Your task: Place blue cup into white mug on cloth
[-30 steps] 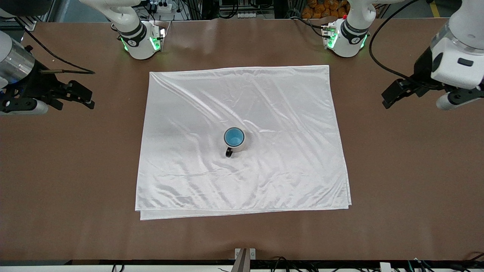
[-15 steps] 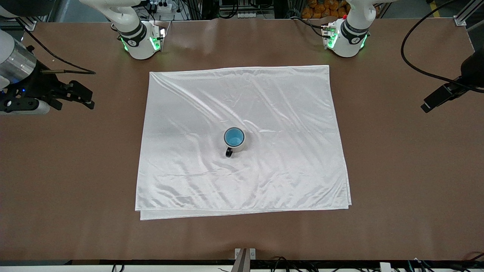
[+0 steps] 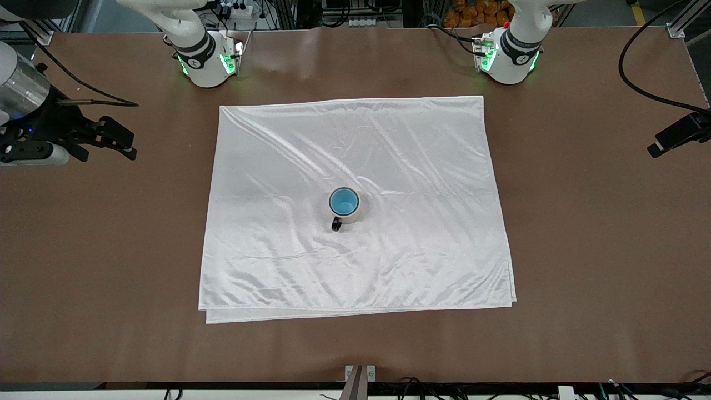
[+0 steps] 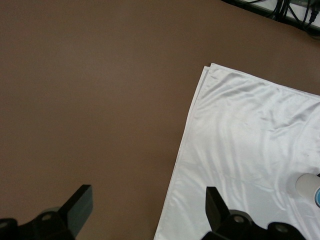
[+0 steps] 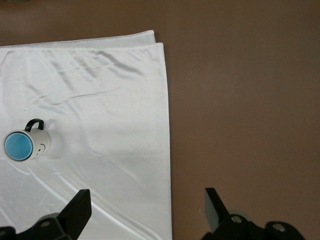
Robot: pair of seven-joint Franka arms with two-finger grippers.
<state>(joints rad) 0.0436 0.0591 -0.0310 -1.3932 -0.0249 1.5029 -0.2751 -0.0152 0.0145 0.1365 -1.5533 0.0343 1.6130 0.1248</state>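
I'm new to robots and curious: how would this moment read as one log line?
blue cup: nested in white mug | mug: upright on cloth | left gripper: open, over bare table | right gripper: open, over cloth edge

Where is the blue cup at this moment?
The blue cup sits upright inside the white mug, which stands near the middle of the cloth in the front view.

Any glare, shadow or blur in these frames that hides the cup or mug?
Front view: sheen streaks across the cloth, but the blue cup inside the mug reads sharp. Right wrist view: soft shadow beside the mug, nothing hidden. Left wrist view: mug cropped at the edge.
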